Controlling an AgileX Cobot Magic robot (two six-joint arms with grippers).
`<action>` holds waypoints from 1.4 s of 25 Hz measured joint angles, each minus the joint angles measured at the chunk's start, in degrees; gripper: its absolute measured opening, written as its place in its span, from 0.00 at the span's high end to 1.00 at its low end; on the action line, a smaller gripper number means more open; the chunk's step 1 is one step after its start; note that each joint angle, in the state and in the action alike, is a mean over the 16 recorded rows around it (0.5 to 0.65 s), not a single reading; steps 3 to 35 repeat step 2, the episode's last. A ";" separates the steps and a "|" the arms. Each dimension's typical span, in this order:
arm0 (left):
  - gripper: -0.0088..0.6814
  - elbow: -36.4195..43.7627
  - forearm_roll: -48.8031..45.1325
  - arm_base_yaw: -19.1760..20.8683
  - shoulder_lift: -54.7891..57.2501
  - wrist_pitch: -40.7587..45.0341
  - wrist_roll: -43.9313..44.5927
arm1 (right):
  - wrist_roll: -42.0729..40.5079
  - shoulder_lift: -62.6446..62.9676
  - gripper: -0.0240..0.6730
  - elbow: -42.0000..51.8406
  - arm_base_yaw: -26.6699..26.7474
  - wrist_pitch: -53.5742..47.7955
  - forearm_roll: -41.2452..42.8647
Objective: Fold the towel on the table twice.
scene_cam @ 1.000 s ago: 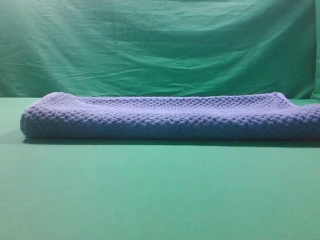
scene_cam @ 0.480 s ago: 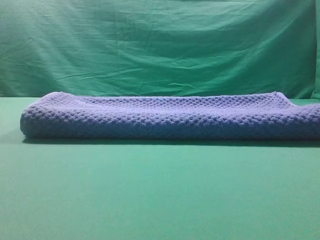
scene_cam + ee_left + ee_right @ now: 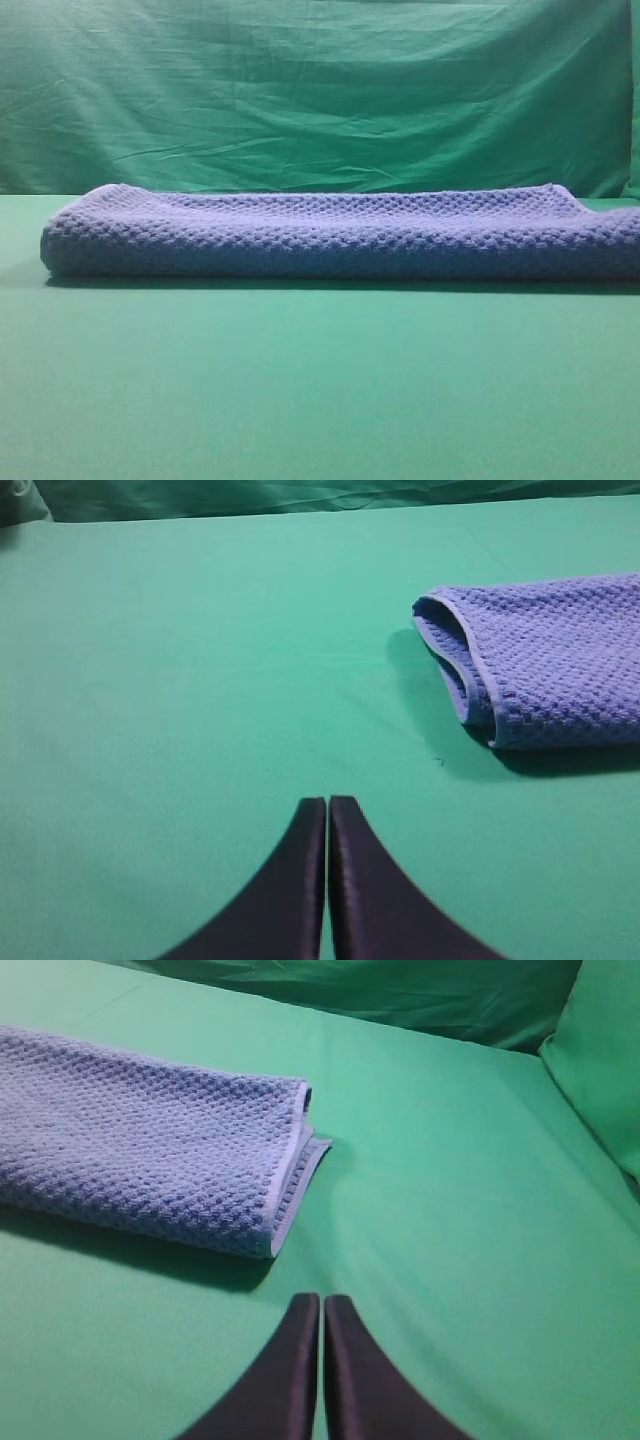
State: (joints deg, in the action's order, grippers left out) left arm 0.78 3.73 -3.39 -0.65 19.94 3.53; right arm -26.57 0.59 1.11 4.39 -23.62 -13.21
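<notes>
The blue-grey waffle-weave towel [image 3: 340,236] lies folded in a long band across the green table [image 3: 320,380], its right end running off the frame. Neither gripper shows in the exterior view. In the left wrist view my left gripper [image 3: 327,805] is shut and empty over bare table, with the towel's left end [image 3: 540,660] up and to its right, apart from it. In the right wrist view my right gripper [image 3: 321,1302] is shut and empty, with the towel's right end [image 3: 140,1150] up and to its left, apart from it.
A wrinkled green backdrop cloth [image 3: 320,90] hangs behind the table. Green cloth also rises at the right edge of the right wrist view [image 3: 600,1050]. Bare green table lies in front of the towel.
</notes>
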 joint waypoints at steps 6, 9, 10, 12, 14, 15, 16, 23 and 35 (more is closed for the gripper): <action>0.99 0.00 0.00 0.00 0.00 0.00 0.00 | 0.00 0.00 0.97 0.00 0.00 0.00 0.00; 0.99 0.00 0.00 0.00 0.00 0.00 0.00 | 0.00 0.00 0.97 0.00 0.00 0.00 0.00; 0.99 0.00 0.00 0.00 0.00 0.00 0.00 | 0.00 0.00 0.97 0.00 0.00 0.00 0.00; 0.99 0.00 0.00 0.00 0.00 0.00 0.00 | 0.00 0.00 0.97 0.00 0.00 0.00 0.00; 0.99 0.00 0.00 0.00 0.00 0.00 0.00 | 0.00 0.00 0.97 0.00 0.00 0.00 0.00; 0.99 0.00 0.00 0.00 0.00 0.00 0.00 | 0.00 0.00 0.97 0.00 0.00 0.00 0.00; 0.99 0.00 0.00 0.00 0.00 0.00 0.00 | 0.00 0.00 0.97 0.00 0.00 0.00 0.00; 0.99 0.00 0.00 0.00 0.00 0.00 0.00 | 0.00 0.00 0.97 0.00 0.00 0.00 0.00; 0.99 0.00 0.00 0.00 0.00 0.00 0.00 | 0.00 0.00 0.97 0.00 0.00 0.00 0.00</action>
